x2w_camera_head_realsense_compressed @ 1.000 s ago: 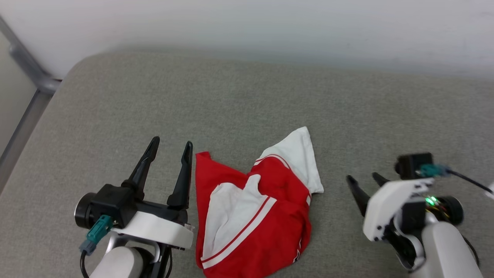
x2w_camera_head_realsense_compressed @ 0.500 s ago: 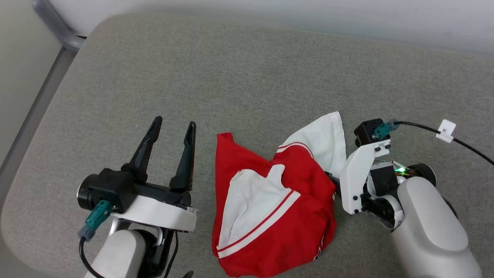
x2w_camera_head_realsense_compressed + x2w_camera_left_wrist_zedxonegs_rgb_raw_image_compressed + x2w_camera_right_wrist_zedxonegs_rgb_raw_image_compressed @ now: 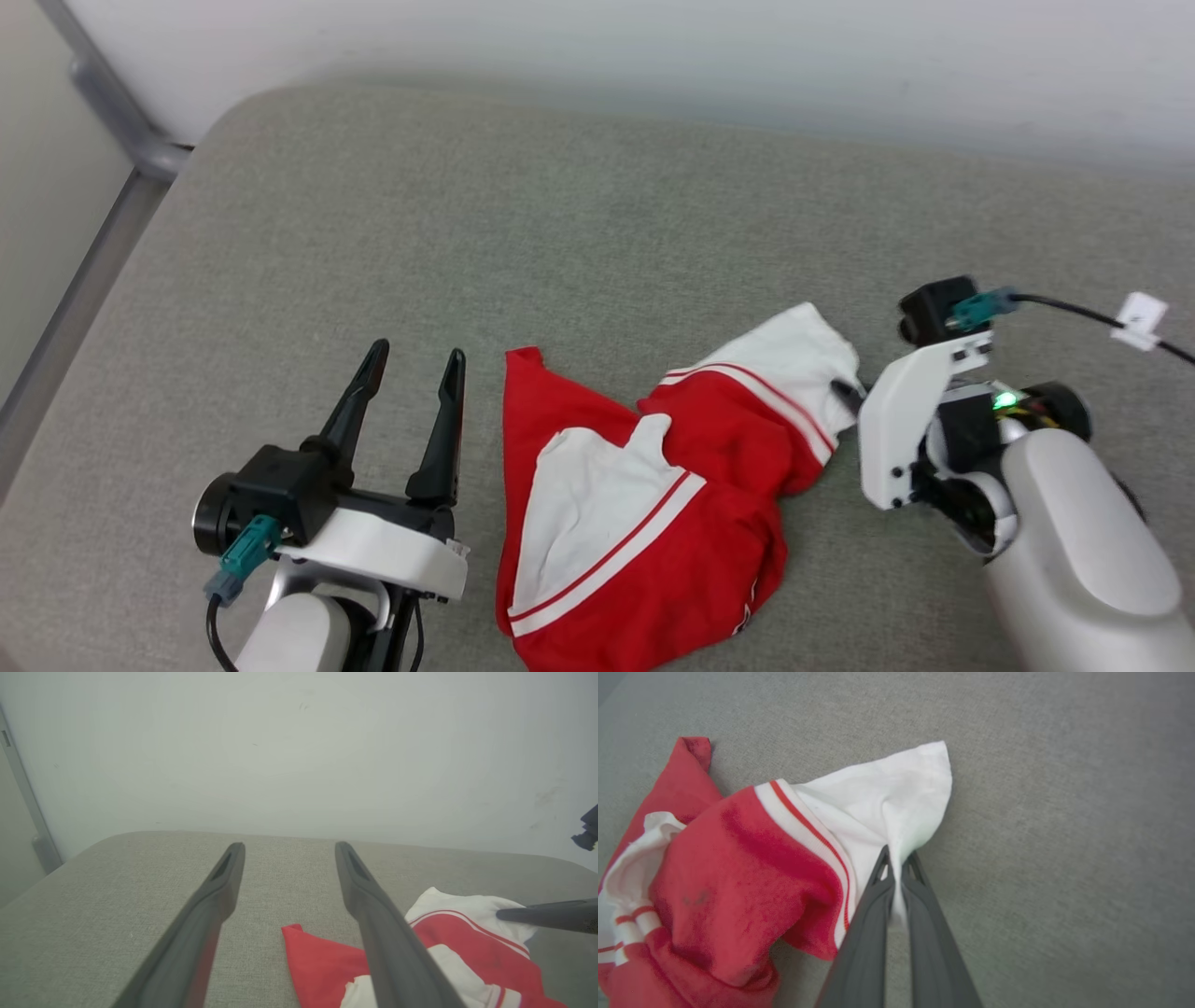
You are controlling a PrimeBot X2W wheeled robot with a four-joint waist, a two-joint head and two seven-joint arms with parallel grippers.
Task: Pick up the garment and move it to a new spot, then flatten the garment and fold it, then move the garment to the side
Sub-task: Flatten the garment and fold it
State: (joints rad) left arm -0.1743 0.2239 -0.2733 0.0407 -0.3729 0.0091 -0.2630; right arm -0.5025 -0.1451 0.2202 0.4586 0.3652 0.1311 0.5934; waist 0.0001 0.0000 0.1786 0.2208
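One garment [image 3: 644,523], long axis diagonal, white sleeve [image 3: 794,359] toward right pincer [image 3: 898,857]

Open grey cushion [image 3: 597,215] beyond garment [image 3: 728,439], wall [image 3: 653,56] behind, metal rail [image 3: 112,140] at left

The left gripper [image 3: 415,357] has long dark fingers [image 3: 439,443], a black housing [image 3: 280,485], white wrist plate [image 3: 373,555] and teal cable plug [image 3: 241,558].
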